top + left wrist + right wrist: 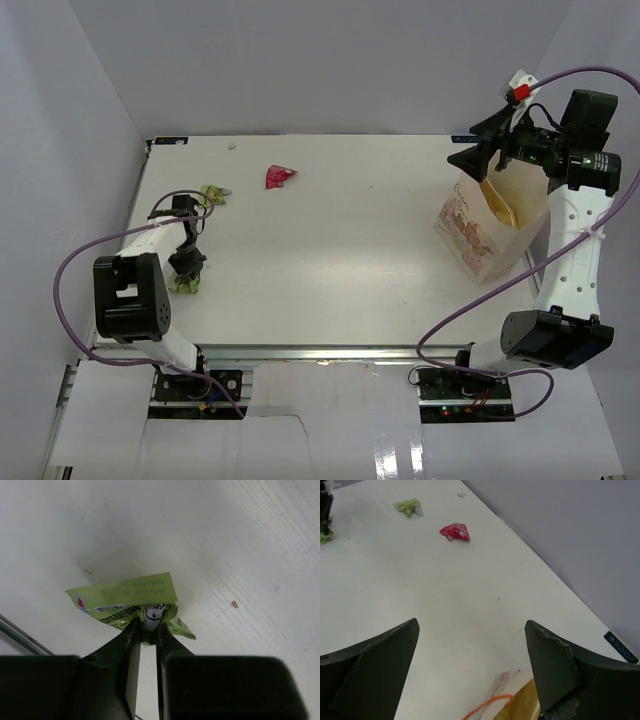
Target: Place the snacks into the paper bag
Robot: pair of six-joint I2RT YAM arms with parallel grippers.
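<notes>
Light green packet [125, 602], crinkled, glossy

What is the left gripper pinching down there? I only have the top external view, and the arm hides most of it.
Observer: The left wrist view shows the left gripper shut on one edge of a small crinkled light green snack packet printed with a date code.
Operator: Is the right gripper carrying anything by the tan kraft paper bag?
Observer: No. In the right wrist view its fingers are spread wide with nothing between them.
Operator: Does that camera see the bag?
Observer: Only its thin orange cord handle and a sliver of its rim, at the bottom of the frame.
</notes>
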